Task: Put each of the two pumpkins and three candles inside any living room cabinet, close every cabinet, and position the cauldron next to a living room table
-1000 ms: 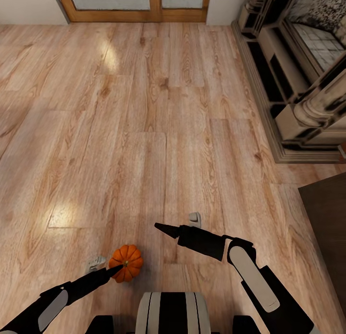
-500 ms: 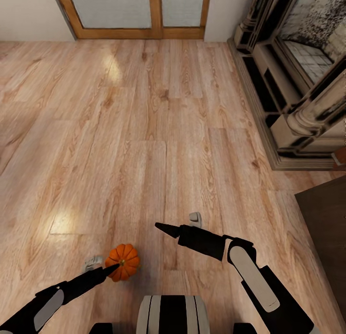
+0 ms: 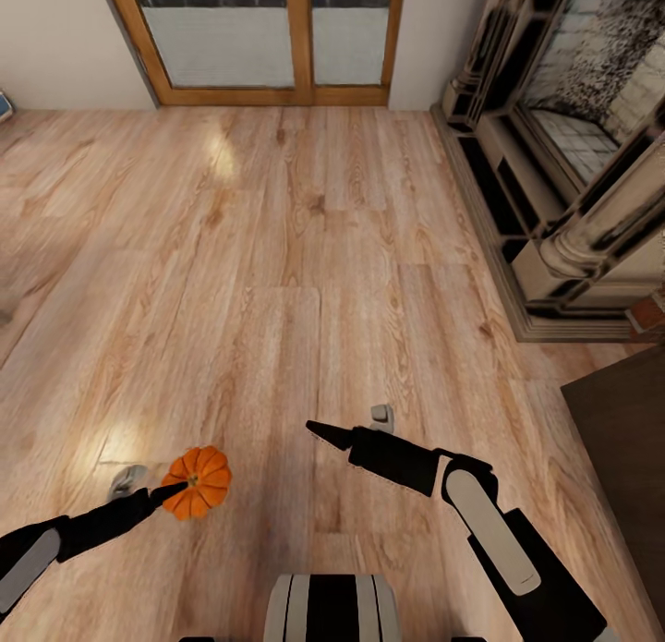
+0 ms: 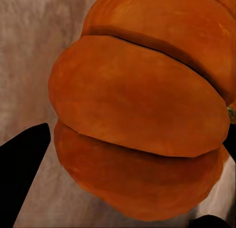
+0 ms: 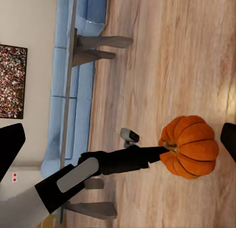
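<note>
Floorboards (image 3: 277,254) spread wide toward twelve o'clock in the head view; the left gripper (image 3: 175,486) clamps a pumpkin (image 3: 199,482) at seven o'clock, the fireplace (image 3: 554,180) edges two o'clock. Left wrist view shows the pumpkin's ribs between the fingers (image 4: 22,164). Right wrist view adds a table (image 5: 78,46); right gripper (image 3: 319,429) grip: cannot tell.

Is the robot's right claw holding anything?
No, the right gripper points out over bare floor; the pumpkin sits at the left gripper.

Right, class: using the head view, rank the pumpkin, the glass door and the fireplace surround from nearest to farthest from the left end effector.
1. Pumpkin: held at the left end effector, low on the robot's left.
2. Fireplace surround: across the wooden floor, on the robot's right.
3. Glass door: on the far wall, straight ahead.
</note>
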Robot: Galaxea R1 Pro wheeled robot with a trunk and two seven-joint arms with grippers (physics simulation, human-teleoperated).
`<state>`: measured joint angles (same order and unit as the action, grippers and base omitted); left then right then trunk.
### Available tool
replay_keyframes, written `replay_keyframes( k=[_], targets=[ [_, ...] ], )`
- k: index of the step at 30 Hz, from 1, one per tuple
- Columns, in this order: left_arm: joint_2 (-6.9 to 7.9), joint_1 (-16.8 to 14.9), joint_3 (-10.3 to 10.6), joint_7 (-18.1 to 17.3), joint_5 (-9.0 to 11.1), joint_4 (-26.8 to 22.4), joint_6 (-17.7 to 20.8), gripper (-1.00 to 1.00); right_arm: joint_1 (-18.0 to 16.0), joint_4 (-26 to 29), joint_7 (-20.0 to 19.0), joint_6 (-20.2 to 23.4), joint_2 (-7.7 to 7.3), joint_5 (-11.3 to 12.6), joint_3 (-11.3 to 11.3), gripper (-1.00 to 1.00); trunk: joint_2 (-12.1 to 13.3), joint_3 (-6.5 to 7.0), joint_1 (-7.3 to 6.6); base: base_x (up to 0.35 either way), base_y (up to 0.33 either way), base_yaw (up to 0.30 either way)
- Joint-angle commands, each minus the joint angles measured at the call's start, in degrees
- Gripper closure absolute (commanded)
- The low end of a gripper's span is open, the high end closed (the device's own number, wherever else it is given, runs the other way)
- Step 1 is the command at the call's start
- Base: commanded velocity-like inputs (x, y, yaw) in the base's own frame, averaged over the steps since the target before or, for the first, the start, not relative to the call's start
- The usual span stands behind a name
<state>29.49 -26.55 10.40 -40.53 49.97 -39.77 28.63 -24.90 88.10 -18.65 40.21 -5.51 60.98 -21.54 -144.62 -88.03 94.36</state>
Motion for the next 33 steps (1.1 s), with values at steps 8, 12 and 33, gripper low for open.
replay_keyframes(
  k=[8, 12, 33],
  targets=[
    [5.96, 0.09, -3.36, -2.52, 0.17, -0.86, 12.34, 1.00, -0.01, -0.16, 1.10, -1.85, 0.27, -0.01, 0.35, -1.00, 0.10, 1.74, -0.21, 0.000, 0.000, 0.000],
    [8.99, 0.09, -4.46, -2.76, 0.19, -0.98, 16.87, 1.00, 0.02, -0.20, 1.52, -1.95, 0.31, 0.01, 0.31, -1.00, 0.15, 2.63, -0.31, 0.000, 0.000, 0.000],
    [13.67, 0.09, -4.86, -6.83, -0.31, -3.27, 25.76, 1.00, -0.02, -0.47, 4.55, -4.33, 0.32, -0.17, 0.21, -1.00, 0.43, 7.28, -0.86, -0.048, 0.000, 0.000]
  ],
)
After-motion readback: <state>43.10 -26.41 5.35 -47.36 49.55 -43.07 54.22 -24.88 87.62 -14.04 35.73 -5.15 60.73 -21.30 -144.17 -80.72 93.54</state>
